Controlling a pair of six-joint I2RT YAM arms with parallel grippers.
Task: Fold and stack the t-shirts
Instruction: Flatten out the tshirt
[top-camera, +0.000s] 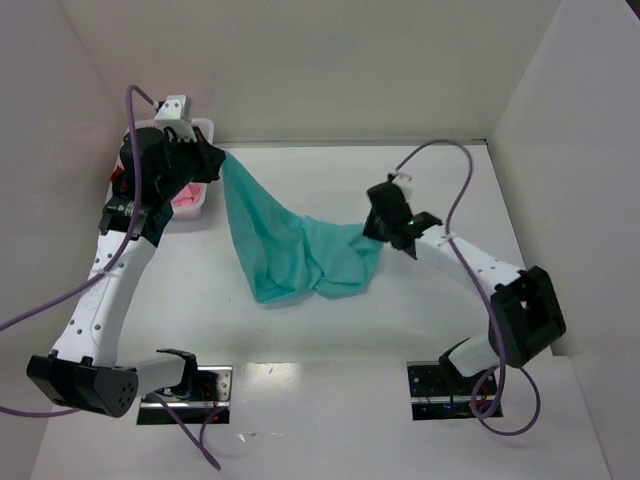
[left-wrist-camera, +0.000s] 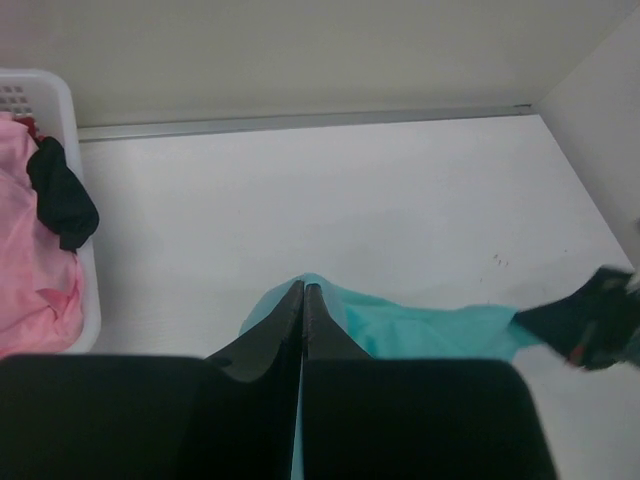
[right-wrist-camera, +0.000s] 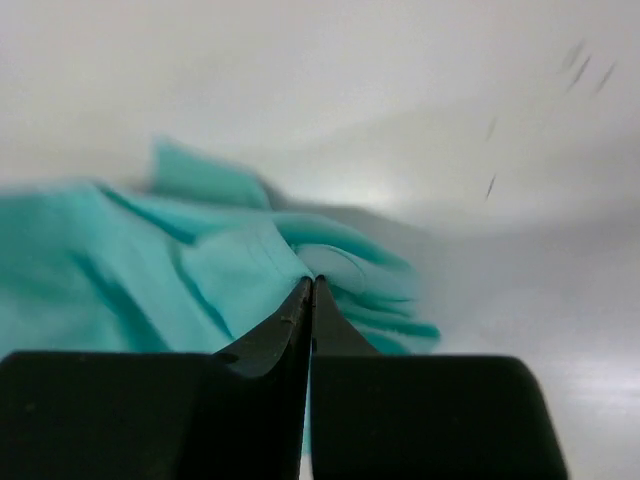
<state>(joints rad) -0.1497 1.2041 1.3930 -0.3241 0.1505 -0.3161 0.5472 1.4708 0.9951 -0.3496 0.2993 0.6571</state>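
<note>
Left gripper (top-camera: 207, 160): fingers pressed flat together, a sliver of teal showing between them, so it is pinching a corner of the teal t-shirt (top-camera: 290, 250) and holding it up off the table (top-camera: 330, 340). Just to that gripper's left sits the white lattice basket (left-wrist-camera: 55, 90), with the pink t-shirt (left-wrist-camera: 30, 250) bunched inside and a dark cloth (left-wrist-camera: 62, 195) draped over it; I cannot tell that cloth's true colour. From the left gripper the teal t-shirt hangs down and across in a slack, twisted sheet. Its lower folds rest crumpled on the table between the two grippers, and its far edge runs to the right gripper (right-wrist-camera: 312, 295). Right gripper: fingers also closed tip to tip on a fold at the cloth's edge, low and near the table; the hold looks shallow, only a thin bite of fabric. Risks, as I judge them: that thin bite could slip free if the arms pull apart to spread the shirt. The right gripper may have caught two layers instead of one hem, leaving the shirt bunched when stretched. The raised corner is close to the basket, so a swing leftward could snag its rim. Writing: no brand, label or print readable on the shirts, basket or arms.
</note>
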